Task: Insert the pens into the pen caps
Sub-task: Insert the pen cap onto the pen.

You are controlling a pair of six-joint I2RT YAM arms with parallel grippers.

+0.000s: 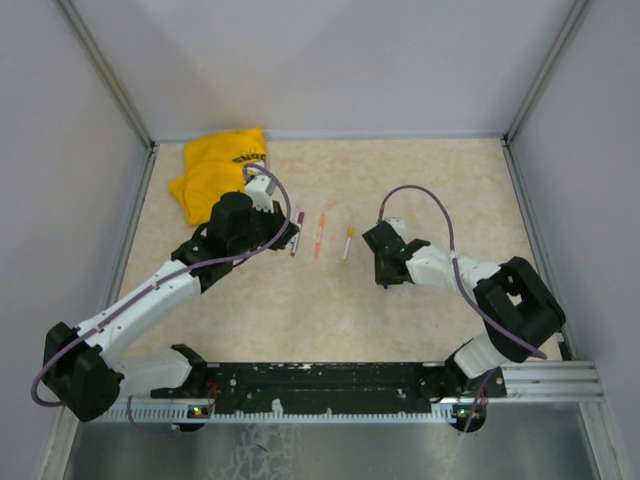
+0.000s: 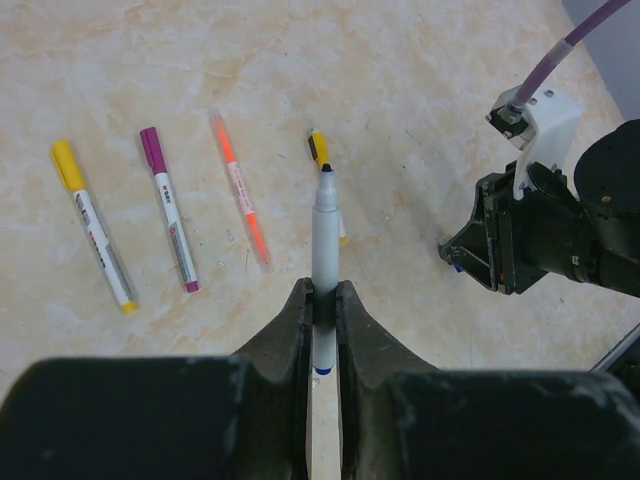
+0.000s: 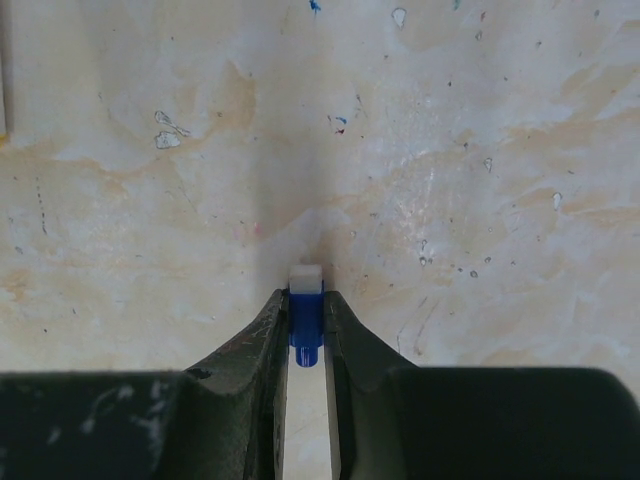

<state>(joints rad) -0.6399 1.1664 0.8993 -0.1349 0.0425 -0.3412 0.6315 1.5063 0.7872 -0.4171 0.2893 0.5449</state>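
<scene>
My left gripper (image 2: pixel 322 295) is shut on a grey pen (image 2: pixel 325 225), uncapped, with its dark blue tip pointing away above the table. My right gripper (image 3: pixel 307 305) is shut on a blue pen cap (image 3: pixel 307 318) with a white end, held just above the table. Four capped pens lie in a row in the left wrist view: a yellow-capped one (image 2: pixel 95 235), a purple-capped one (image 2: pixel 168 210), an orange one (image 2: pixel 240 190), and a second yellow-capped one (image 2: pixel 320 148) partly hidden behind the held pen. In the top view the left gripper (image 1: pixel 283 228) and the right gripper (image 1: pixel 384 272) stand apart, with the row of pens between them.
A crumpled yellow cloth (image 1: pixel 220 172) lies at the back left, behind the left arm. The right arm's wrist (image 2: pixel 545 235) and purple cable (image 2: pixel 580 35) show in the left wrist view. Grey walls enclose the table on three sides.
</scene>
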